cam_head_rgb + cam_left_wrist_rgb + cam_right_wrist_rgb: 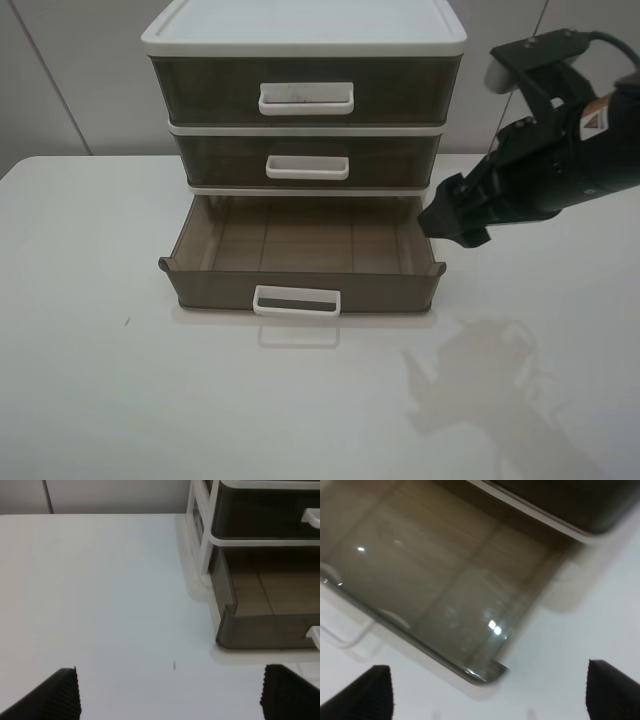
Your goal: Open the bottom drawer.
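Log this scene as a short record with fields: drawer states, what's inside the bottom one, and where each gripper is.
bottom drawer: pulled out, front wall well forward of the cabinet
contents: nothing visible inside
middle drawer: closed
top drawer: closed
right gripper: open, holding nothing, above the bottom drawer's right front corner
left gripper: open, holding nothing, over bare table to the left of the cabinet
white handle: free, no gripper touching it
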{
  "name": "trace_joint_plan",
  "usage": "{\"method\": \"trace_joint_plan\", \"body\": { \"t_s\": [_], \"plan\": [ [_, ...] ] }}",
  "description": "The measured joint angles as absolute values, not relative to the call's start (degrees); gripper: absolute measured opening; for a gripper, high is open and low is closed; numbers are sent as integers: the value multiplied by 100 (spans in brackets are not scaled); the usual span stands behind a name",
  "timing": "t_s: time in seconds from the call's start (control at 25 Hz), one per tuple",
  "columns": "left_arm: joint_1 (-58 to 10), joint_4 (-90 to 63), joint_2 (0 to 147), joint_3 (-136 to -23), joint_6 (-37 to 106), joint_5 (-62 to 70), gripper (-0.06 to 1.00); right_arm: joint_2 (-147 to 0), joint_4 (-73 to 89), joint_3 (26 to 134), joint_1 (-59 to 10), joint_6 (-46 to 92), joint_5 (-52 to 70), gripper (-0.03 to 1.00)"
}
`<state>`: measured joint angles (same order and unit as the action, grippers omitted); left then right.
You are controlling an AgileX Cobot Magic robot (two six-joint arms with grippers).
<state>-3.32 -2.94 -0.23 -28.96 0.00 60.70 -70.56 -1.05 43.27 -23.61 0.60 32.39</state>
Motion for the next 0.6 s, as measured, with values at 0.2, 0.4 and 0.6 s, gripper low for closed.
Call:
{"method": "trace_joint_plan", "body": {
  "t_s": [0.2,0.4,0.6],
  "plan": [
    [-332,-294,-23,-2896,0,6070,74,-6071,-371,4341,-1215,-347,4431,76],
    [-332,-294,-23,-2896,0,6070,74,-4728,-500,4341,-504,-360,5177,76],
    [-332,-294,-23,-2896,0,6070,74,-3465,-546,4348,-364,-365,5836,76]
  ]
}}
